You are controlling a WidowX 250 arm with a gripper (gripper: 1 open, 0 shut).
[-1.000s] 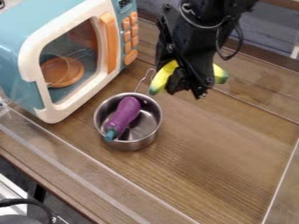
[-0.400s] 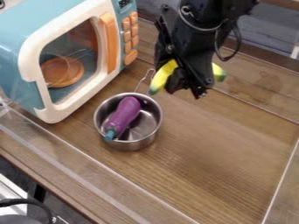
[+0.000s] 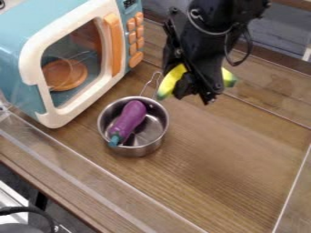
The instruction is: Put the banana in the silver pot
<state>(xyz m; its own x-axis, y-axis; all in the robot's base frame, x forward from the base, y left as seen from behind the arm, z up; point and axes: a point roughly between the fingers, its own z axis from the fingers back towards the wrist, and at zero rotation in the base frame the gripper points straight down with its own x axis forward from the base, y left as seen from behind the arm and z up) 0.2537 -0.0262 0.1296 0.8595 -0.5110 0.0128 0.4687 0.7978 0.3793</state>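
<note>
Your gripper (image 3: 191,82) is clamped on the banana (image 3: 176,80), mid-carry; next, shift over the pot (image 3: 155,139) and release.

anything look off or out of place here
One thing: the silver pot already holds a purple eggplant, lying slanted across most of it, so little room is left for the banana that the gripper holds above and behind the pot. Nothing spilled or damaged.

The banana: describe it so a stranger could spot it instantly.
Start at the teal toy microwave on the left, then look right to the black robot hand. The banana is clamped there, above the silver pot. It is yellow and curved, unlike the purple eggplant in the pot.
</note>
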